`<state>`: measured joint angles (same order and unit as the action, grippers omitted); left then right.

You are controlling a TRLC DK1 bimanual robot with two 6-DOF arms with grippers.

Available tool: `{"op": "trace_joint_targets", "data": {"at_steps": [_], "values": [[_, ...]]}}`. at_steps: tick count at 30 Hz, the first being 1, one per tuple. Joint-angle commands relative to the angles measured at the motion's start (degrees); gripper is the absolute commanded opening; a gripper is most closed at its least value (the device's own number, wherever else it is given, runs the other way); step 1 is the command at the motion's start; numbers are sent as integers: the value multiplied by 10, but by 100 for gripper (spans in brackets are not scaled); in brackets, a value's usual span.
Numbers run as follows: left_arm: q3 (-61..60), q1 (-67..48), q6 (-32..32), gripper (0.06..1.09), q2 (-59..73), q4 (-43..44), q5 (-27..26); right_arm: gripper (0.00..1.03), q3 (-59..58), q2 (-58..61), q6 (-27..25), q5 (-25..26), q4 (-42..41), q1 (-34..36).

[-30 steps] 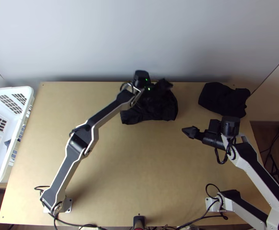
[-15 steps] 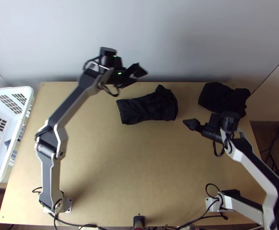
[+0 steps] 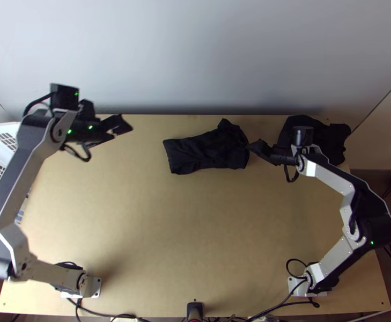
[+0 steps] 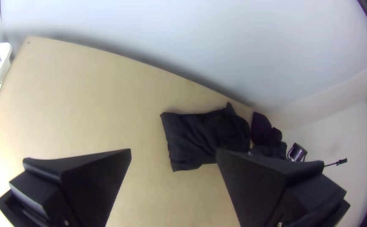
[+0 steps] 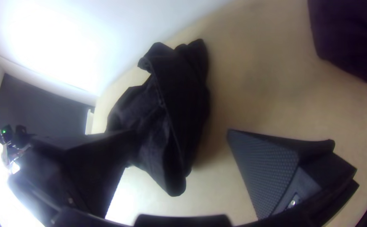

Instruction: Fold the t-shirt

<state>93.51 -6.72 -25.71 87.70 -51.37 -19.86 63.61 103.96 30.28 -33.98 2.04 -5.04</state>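
Right black 2-finger gripper: spread wide | crumpled, elongated black cloth t-shirt: on the table at that claw's tips, contact hard to judge | bunched dark cloth: behind the same claw | left black 2-finger gripper: spread wide, well apart from the shirt

The worktop is lying open across its middle; a wall is barring the far edge, a dark cloth heap crowding the far right corner.
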Motion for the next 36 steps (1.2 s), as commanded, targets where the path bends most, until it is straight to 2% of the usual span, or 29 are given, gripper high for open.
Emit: {"op": "trace_joint_targets", "data": {"at_steps": [1, 11, 19, 24, 25, 27, 28, 31, 32, 34, 36], "values": [[-141, 66, 12, 104, -125, 20, 16, 99, 101, 91, -28, -3, 37, -16], [-193, 157, 40, 104, -207, 8, 15, 99, 200, 159, -28, -4, 74, -89], [-220, 169, 39, 104, -234, 7, 15, 99, 254, 207, -37, -5, 117, -133], [-256, 167, 29, 104, -244, 15, 15, 99, 252, 211, -60, -4, 140, -150], [-262, 167, 27, 104, -247, 18, 14, 96, 252, 211, -70, -3, 149, -154], [-275, 166, 22, 104, -252, 22, 14, 82, 253, 211, -87, -3, 160, -159], [-282, 164, 22, 104, -256, 25, 14, 70, 254, 211, -90, -2, 161, -161], [-300, 161, 20, 104, -262, 35, 14, 16, 274, 221, -114, 1, 181, -165], [-303, 161, 21, 104, -264, 35, 14, 2, 280, 224, -131, 4, 198, -169], [-310, 162, 20, 104, -267, 37, 14, 3, 273, 219, -162, 25, 221, -178], [-317, 162, 20, 104, -267, 37, 14, 3, 266, 208, -167, 54, 221, -180]]}}
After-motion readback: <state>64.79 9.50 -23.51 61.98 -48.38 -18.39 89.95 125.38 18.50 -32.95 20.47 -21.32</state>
